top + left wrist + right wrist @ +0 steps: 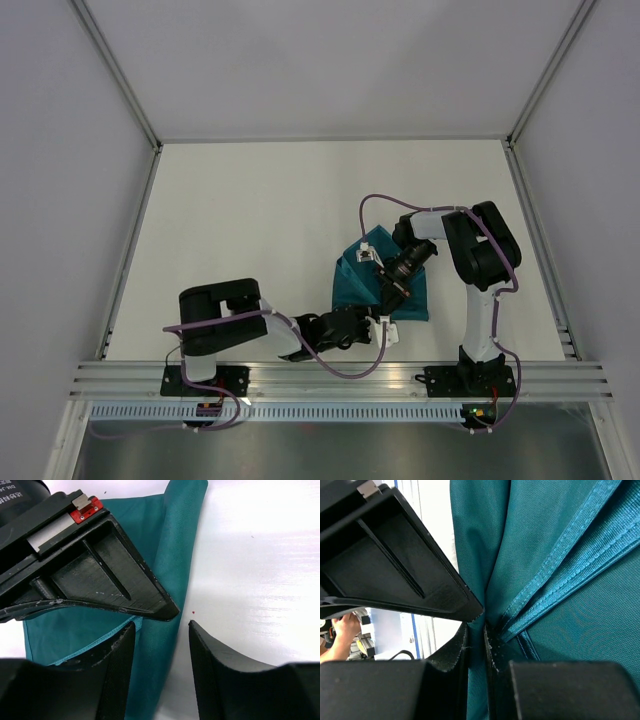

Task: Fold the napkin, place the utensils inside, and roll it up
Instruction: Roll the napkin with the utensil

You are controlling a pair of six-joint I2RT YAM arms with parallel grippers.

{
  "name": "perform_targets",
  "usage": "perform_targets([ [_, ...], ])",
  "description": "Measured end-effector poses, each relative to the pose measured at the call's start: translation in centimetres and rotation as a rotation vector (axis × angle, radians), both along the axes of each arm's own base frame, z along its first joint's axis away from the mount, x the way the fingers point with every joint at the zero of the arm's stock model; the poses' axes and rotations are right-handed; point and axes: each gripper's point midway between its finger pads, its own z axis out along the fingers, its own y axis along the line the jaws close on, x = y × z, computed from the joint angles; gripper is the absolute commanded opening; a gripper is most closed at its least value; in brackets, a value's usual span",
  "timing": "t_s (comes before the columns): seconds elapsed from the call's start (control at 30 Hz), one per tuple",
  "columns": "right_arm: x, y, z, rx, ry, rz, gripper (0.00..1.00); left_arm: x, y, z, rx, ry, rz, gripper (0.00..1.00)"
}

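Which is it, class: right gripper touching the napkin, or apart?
Touching. The right wrist view shows the right gripper shut on a bunched fold of the napkin, no gap visible.

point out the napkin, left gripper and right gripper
napkin (350, 288), top view, its bare left part
left gripper (161, 627), left wrist view, gap between open fingertips
right gripper (476, 630), right wrist view, between fingertips pinching the napkin
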Motion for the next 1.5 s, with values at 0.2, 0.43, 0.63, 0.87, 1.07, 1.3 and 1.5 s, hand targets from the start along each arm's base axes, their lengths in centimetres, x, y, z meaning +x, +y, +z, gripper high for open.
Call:
perform_targets([
  [0.2, 0.0, 0.0, 0.0, -0.002, 0.001, 0.000, 0.07, 0.1, -0.1, -0.5, 0.007, 0.020, -0.017, 0.36],
  [0.43, 0.0, -0.3, 0.0, -0.011, 0.004, -0.001, 0.08, 0.7, -0.4, -0.8, 0.003, 0.097, -0.037, 0.15],
  [0.63, 0.1, -0.8, 0.0, -0.029, 0.001, -0.010, 0.29, 0.9, -1.1, -0.9, 0.004, 0.196, -0.058, 0.02],
  [0.87, 0.5, -1.4, 0.9, -0.050, -0.093, -0.015, 0.49, 1.6, -1.8, -0.9, -0.002, 0.385, -0.077, 0.02],
  [1.07, 3.9, -1.6, 1.6, -0.047, -0.302, -0.054, 0.53, 2.5, -1.9, -1.0, -0.012, 0.541, -0.084, 0.02],
  [1.3, 9.0, -3.1, 3.6, -0.035, -0.526, -0.211, 0.54, 2.1, -1.6, -0.9, -0.035, 0.718, -0.122, 0.02],
  [1.5, 10.0, -4.7, 5.5, -0.023, -0.707, -0.289, 0.58, 2.1, -1.8, -0.9, -0.038, 0.919, -0.155, 0.02],
])
